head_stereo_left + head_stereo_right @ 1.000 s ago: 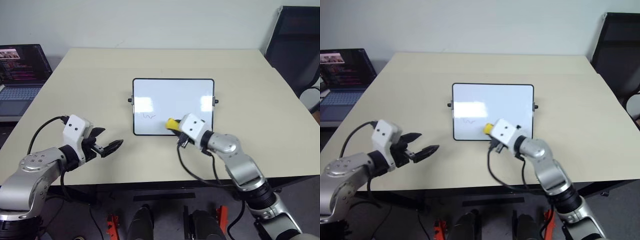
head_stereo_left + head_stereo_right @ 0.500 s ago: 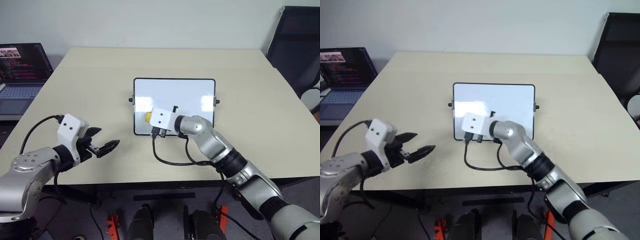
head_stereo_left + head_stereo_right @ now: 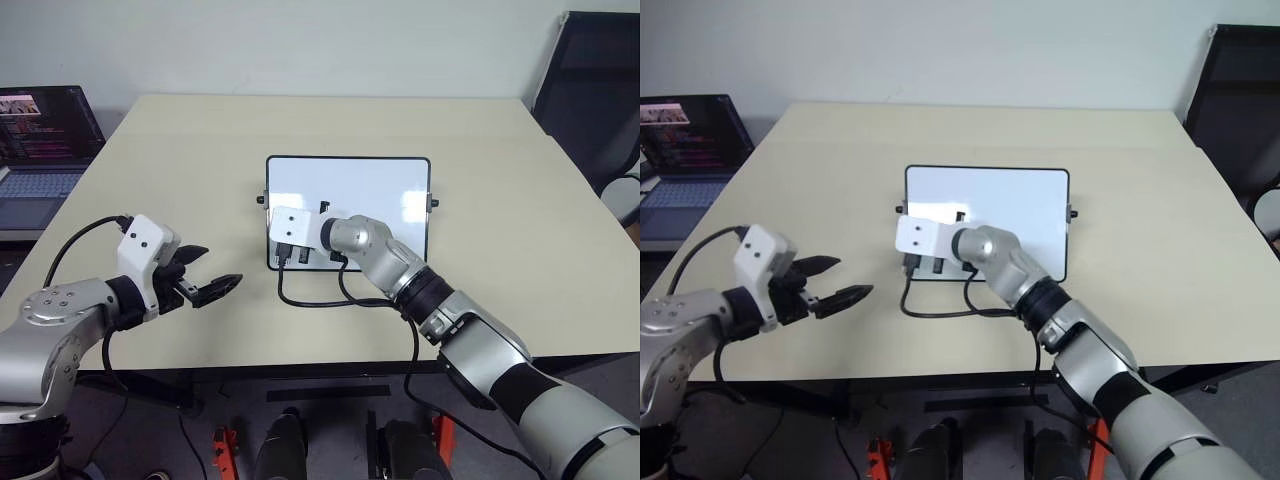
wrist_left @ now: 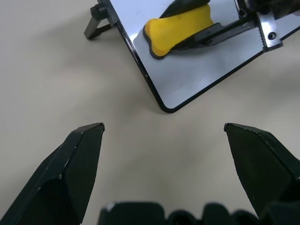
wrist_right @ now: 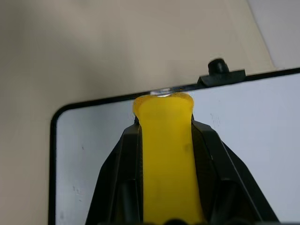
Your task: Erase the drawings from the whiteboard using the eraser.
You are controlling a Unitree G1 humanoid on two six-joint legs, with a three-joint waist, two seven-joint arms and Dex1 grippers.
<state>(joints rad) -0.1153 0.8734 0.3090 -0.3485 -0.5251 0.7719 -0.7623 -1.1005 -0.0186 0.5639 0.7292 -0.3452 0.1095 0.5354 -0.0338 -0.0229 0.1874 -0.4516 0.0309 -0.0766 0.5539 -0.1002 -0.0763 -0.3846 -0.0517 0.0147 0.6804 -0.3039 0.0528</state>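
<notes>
While the right gripper (image 5: pixel 164 154) clamps its two black fingers (image 5: pixel 117 168) tight around the yellow eraser (image 4: pixel 180 27), the eraser lies pressed on the whiteboard (image 3: pixel 375 185) near its left edge, close to the near-left corner, its tip reaching the black frame by a side knob (image 5: pixel 216 66). Whiteboard sits flat mid-table (image 3: pixel 200 150), no drawings legible on the white surface around the eraser. Left gripper (image 3: pixel 205 283) hovers over the table, near its left front edge, well apart from the board, fingers spread wide, holding nothing. Laptop (image 3: pixel 40 150) off the table's far left, black chair (image 3: pixel 590 90) at far right
</notes>
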